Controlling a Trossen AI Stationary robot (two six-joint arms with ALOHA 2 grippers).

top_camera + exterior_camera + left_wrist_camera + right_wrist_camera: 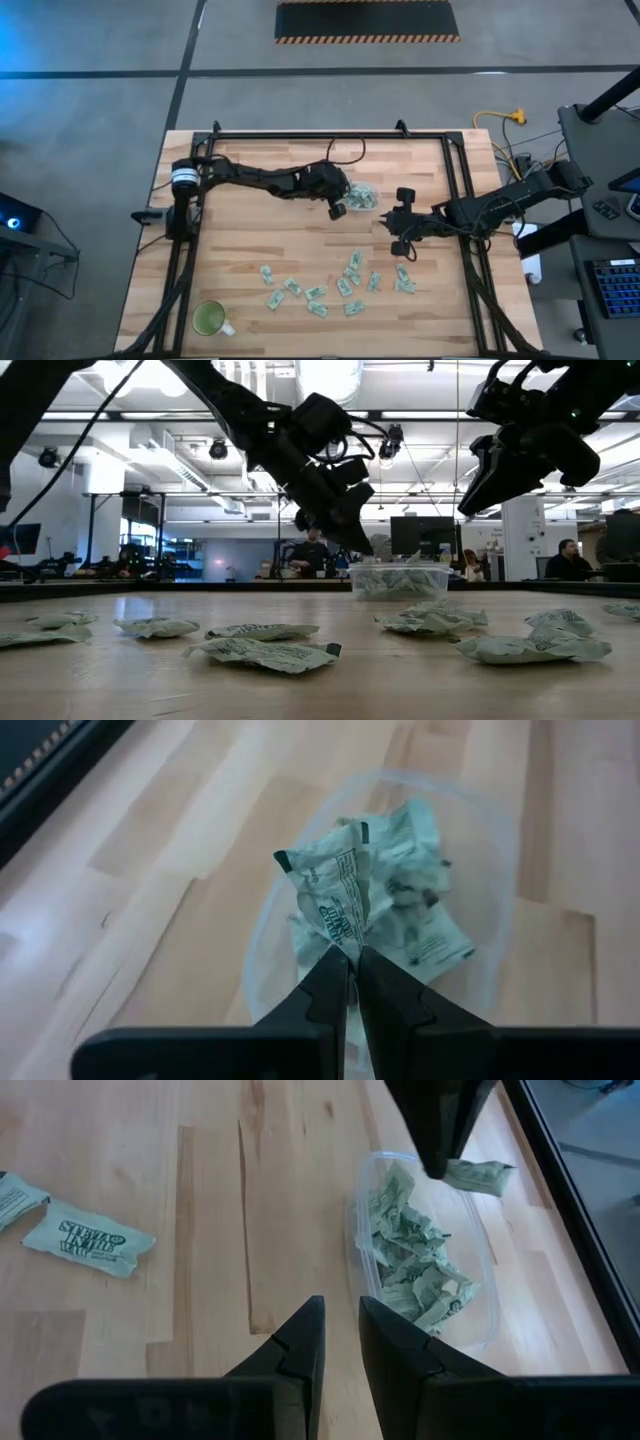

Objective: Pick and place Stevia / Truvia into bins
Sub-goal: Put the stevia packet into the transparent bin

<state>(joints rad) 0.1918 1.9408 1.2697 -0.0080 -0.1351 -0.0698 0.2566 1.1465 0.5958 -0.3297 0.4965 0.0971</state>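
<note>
My left gripper (pixel 352 952) is shut on one pale green and white Stevia sachet (pixel 330 885). It hangs over the clear bin (pixel 363 196), which holds several crumpled sachets (pixel 415 1265). The right wrist view shows the same sachet (pixel 482 1175) above the bin's far end. My right gripper (pixel 340 1342) waits to the right of the bin, above bare wood, its fingers a little apart with nothing between them. Several loose sachets (pixel 330 285) lie flat on the near half of the table. My left gripper pinches one end of the sachet (pixel 347 942) between its two fingertips. The fingers slant down from the table's left. The sachet juts out past the fingertips, crumpled, lifted clear above the bin and the sachets in it.
A green cup with a handle (pixel 210 318) stands at the near left corner. A black frame (pixel 330 134) runs along the table's far, left and right sides. Two loose sachets (pixel 88 1238) lie on the wood near my right gripper.
</note>
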